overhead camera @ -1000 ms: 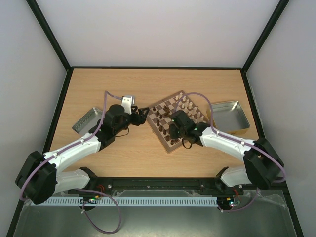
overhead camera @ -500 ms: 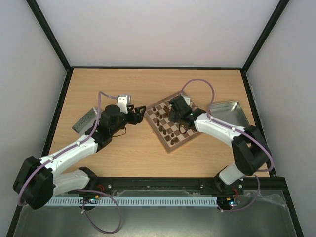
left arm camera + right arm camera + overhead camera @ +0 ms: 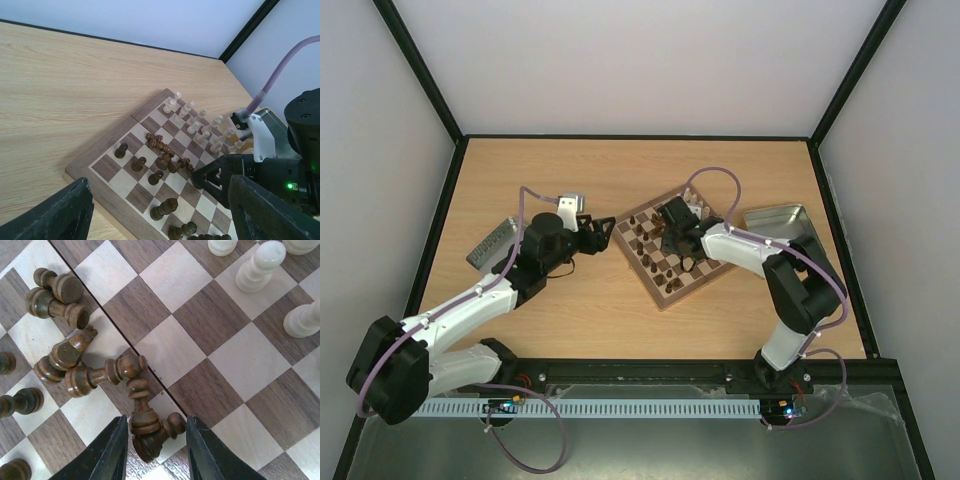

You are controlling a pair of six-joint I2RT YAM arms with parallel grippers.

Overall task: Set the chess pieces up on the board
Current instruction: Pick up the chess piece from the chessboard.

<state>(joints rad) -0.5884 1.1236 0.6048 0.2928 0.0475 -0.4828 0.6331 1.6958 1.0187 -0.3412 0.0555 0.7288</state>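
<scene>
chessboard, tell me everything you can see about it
The chessboard is small, square and wooden-looking, with dark brown and light tan squares, a brown rim and a seam across its middle. It lies flat on the table, turned cornerwise. Cream pieces stand along its far-right side; dark pieces occupy the other half, several toppled near the centre, where the right gripper straddles some.

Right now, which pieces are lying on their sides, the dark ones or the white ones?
The dark pieces: several lie toppled in a heap near the middle of the board, at the right gripper. The white pieces in view all stand upright.
</scene>
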